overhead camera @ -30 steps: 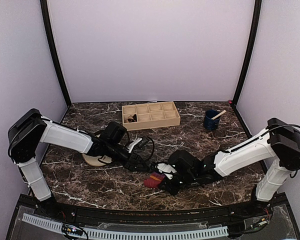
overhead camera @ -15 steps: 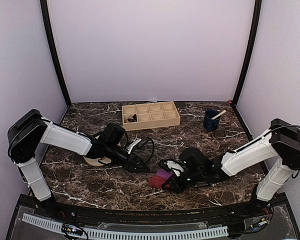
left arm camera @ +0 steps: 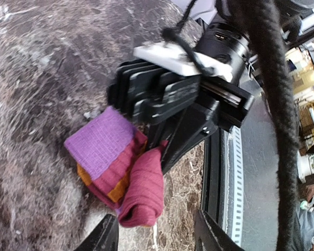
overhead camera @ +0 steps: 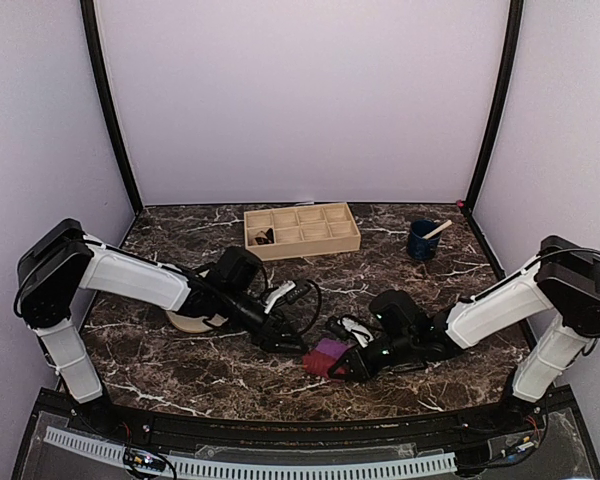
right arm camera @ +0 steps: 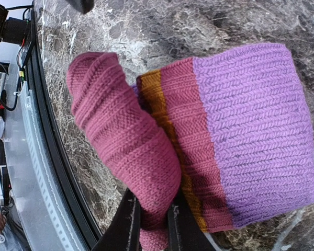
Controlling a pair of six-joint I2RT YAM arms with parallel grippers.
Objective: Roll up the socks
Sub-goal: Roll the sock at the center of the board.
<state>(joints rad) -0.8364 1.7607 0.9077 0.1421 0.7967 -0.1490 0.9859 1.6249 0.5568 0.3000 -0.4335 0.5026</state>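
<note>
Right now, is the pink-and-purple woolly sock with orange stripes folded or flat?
Folded. The pink-and-purple woolly sock with orange stripes lies doubled over in layers, its dark pink end pinched in the right gripper.

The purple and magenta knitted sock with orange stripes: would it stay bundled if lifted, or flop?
Probably floppy: the purple and magenta knitted sock bends in soft folds where the right gripper pinches it. Likely light, being only fabric. Its ribbed surface should resist slipping.

sock (overhead camera: 327, 354): 1 | plate (overhead camera: 184, 321): 1 | compartment tray (overhead camera: 306, 246): 1 | blue cup (overhead camera: 420, 243): 1
</note>
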